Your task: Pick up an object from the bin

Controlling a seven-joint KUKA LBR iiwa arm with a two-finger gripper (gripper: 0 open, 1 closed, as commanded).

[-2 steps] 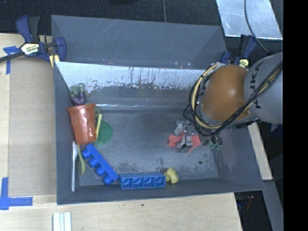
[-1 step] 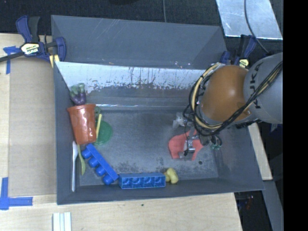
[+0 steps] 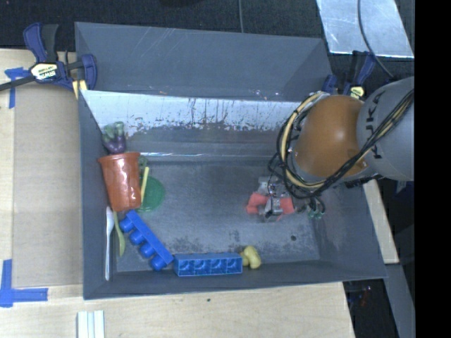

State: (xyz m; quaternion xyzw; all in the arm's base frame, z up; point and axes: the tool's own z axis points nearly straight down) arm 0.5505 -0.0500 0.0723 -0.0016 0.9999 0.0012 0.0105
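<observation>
The end effector (image 3: 272, 204) sits low over the floor of the bin (image 3: 211, 182), under the arm's orange cover; whether it is open or closed cannot be told, as the wrist and cables crowd it. A small red thing (image 3: 254, 203) lies right against it, on the side away from the arm; whether it is gripped is unclear. Toward the front wall from the end effector lies a yellow lump (image 3: 251, 258), just beside a flat blue brick (image 3: 208, 265); well beyond the red thing, a second blue brick (image 3: 144, 241), an orange cup (image 3: 120, 182) and a green piece (image 3: 151, 193) crowd the far corner. The likely risk is that the red thing, small and seemingly off-centre, gets nudged aside or pinched only at its edge; it could then drop on the lift.
</observation>
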